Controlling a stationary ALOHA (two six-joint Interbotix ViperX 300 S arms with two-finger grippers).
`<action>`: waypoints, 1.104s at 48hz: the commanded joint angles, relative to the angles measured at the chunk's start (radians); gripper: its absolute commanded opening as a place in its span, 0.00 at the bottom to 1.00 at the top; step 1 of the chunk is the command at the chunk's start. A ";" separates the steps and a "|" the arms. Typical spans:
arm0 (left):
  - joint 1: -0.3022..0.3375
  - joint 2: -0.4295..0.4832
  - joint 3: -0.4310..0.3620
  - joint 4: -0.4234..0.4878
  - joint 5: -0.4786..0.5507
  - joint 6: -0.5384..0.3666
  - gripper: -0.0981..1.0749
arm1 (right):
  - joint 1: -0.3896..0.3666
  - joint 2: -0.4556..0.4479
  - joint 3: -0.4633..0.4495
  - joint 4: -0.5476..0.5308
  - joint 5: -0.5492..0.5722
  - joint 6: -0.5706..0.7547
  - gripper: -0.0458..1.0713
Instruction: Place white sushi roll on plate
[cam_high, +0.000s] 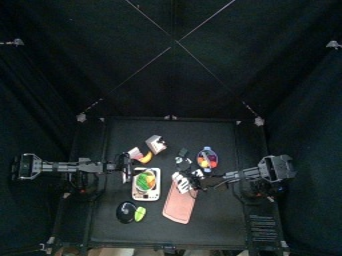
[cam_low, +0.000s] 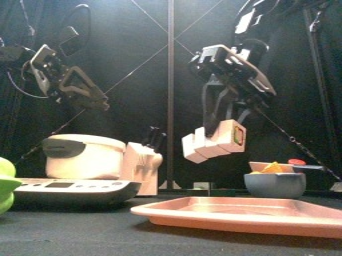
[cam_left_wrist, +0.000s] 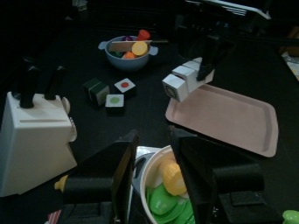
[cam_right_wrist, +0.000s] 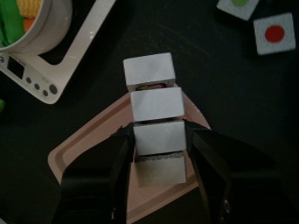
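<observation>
We count one white sushi roll (cam_right_wrist: 156, 109), a stick of four white blocks, clamped near its middle in the right gripper (cam_right_wrist: 160, 156) and hanging in the air over the far edge of the one pink plate (cam_left_wrist: 225, 118). Not touching it. Left gripper (cam_left_wrist: 155, 154) stands parted, holding nothing, over a white pot of green food (cam_left_wrist: 163, 188). Also on the table (cam_left_wrist: 70, 70): one bowl (cam_left_wrist: 126, 51), three small sushi pieces (cam_left_wrist: 111, 90), one white appliance (cam_low: 88, 157). No legible writing.
</observation>
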 joint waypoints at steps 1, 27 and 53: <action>-0.003 -0.002 -0.015 -0.017 -0.009 -0.003 0.73 | 0.051 -0.014 -0.009 -0.058 0.038 0.138 0.67; -0.158 0.000 -0.005 -0.186 -0.009 -0.002 0.73 | 0.249 0.202 -0.195 -0.156 0.333 0.635 0.67; -0.166 0.002 0.006 -0.199 -0.011 0.000 0.73 | 0.245 0.334 -0.318 -0.052 0.407 0.635 0.68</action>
